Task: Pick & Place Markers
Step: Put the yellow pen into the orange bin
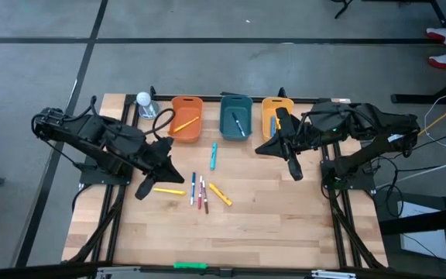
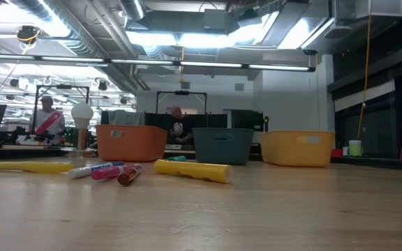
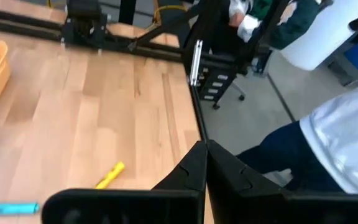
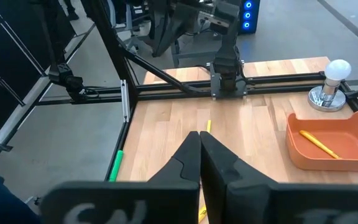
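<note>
Markers lie between the closed, empty left gripper point(image 1: 142, 190) and right gripper point(image 1: 296, 173).

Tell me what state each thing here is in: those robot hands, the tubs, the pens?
Left gripper: fingers shut, empty, above the table by a yellow marker.
Right gripper: fingers shut, empty.
Orange bin: upright, holds one yellow marker.
Teal bin: upright, holds a marker.
Yellow bin: upright, partly hidden by the right arm.
Loose markers: lying flat on the table.
</note>
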